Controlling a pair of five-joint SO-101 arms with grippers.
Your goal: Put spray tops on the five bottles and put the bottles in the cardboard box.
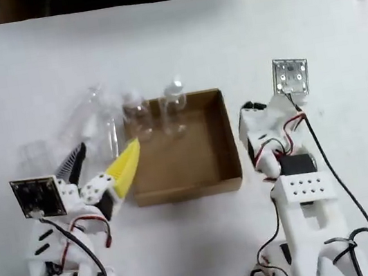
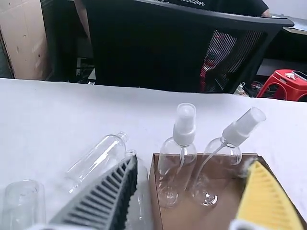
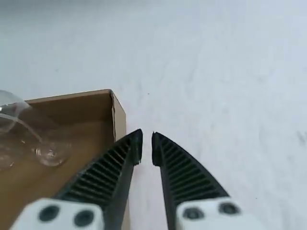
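From above, the cardboard box (image 1: 186, 192) is sitting on the white table (image 1: 154, 37) between the two arms. Two capped bottles (image 1: 176, 104) are standing inside it against its far wall. The left wrist camera is showing what the overhead look blurs: both are wearing white spray tops (image 2: 184, 122). It is also showing the bare bottles (image 2: 98, 155) lying on their sides just outside the box's left wall, necks open. The left end effector (image 1: 103, 158) is hanging spread wide at that left wall. Its yellow finger (image 1: 126, 162) is tipping over the box edge and its dark finger (image 1: 72, 161) is out over the table, pinching nothing. The right end effector (image 3: 146, 143) is hovering just outside the box's right wall. Its ribbed fingers (image 3: 115, 167) are all but pressed together, gripping nothing.
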